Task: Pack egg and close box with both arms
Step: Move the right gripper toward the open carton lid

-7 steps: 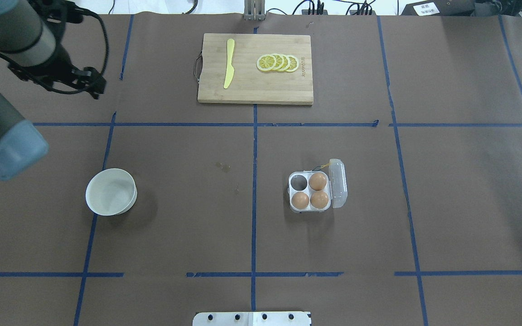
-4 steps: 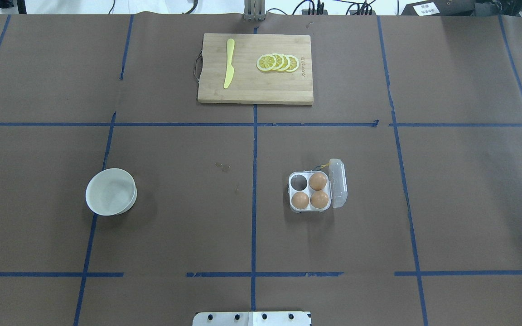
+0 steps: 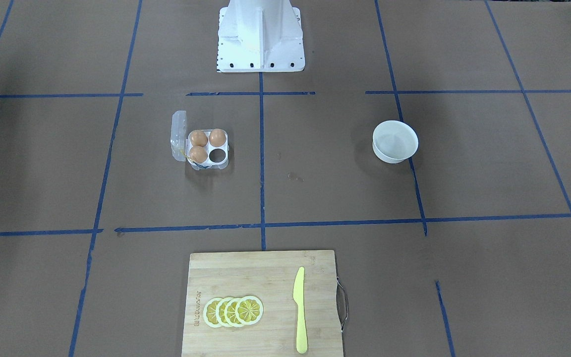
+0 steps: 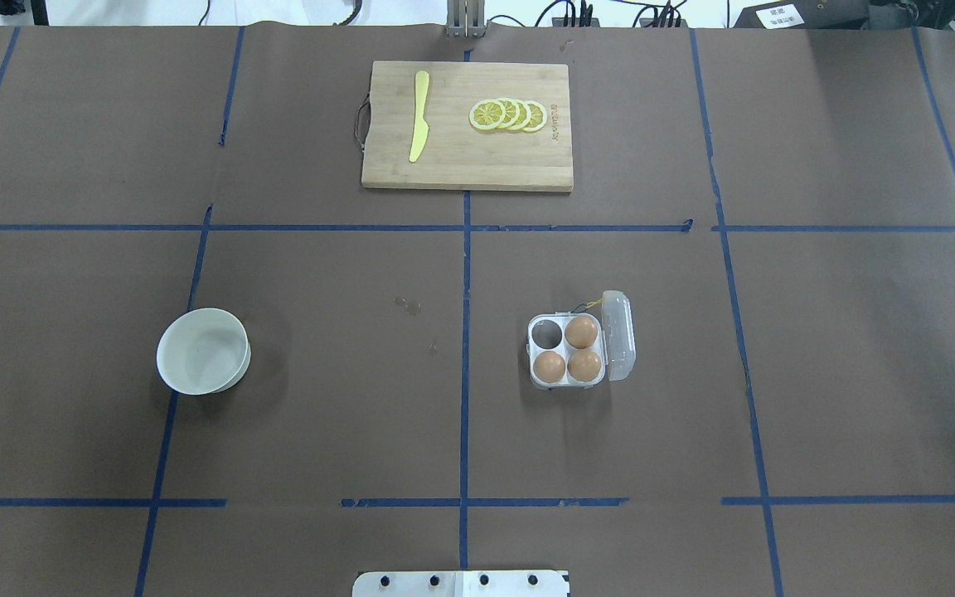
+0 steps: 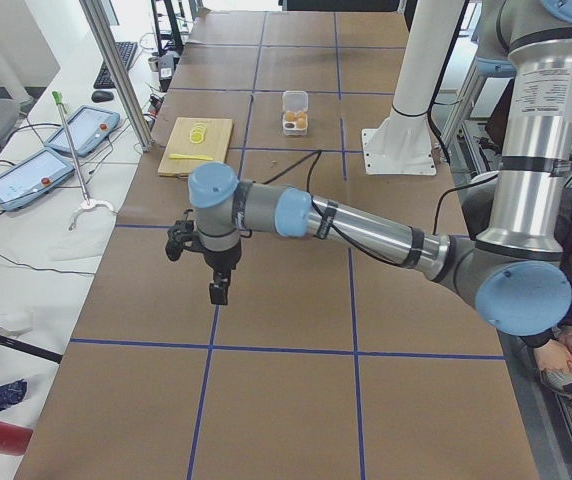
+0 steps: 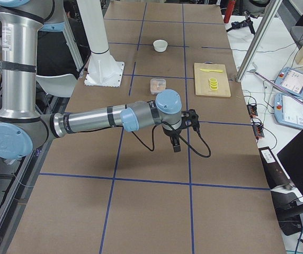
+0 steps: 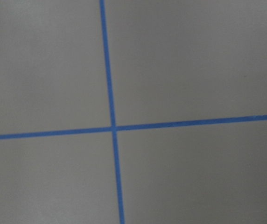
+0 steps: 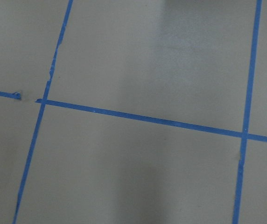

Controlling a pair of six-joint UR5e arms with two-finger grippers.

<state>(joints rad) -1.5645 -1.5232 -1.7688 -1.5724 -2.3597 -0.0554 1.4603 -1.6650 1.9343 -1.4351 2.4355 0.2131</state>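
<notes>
Brown paper covers the long table (image 4: 859, 373), which is marked into large squares by blue tape lines (image 4: 465, 249). Two silver-grey jointed arms with pale blue joint caps reach out low over it in opposite directions, the left arm (image 5: 366, 228) toward the robot's left end and the right arm (image 6: 88, 120) toward its right end. The black left gripper (image 5: 220, 292) and the black right gripper (image 6: 176, 147) both point down above bare paper, well apart from everything else on the table. Only the side views show them, so I cannot tell how far either pincer is parted, but neither has hold of anything. Both wrist cameras look down on brown paper and crossing tape.

Between the arms stands the white fixed pedestal (image 3: 260, 34). At the far edge, opposite it, lies a rectangular wooden cutting board (image 4: 461, 166) with a dark handle on its left end. A round white bowl (image 4: 200, 352) sits on the robot's left side, on a tape line.

On the right of the centre line sits the small square clear-plastic egg box (image 4: 566, 348). Its hinged clear lid (image 4: 620, 336) is raised open along the right-hand edge, and a thin yellow string (image 4: 589, 305) runs at the far side.

A slim yellow knife (image 4: 419, 116) lies on the board's left part, and four overlapping yellow lemon slices (image 4: 509, 115) lie to its right.

Three smooth orange-brown eggs (image 4: 581, 332) fill three of the box's cells. The far-left cell (image 4: 545, 333) shows as a grey hollow.
</notes>
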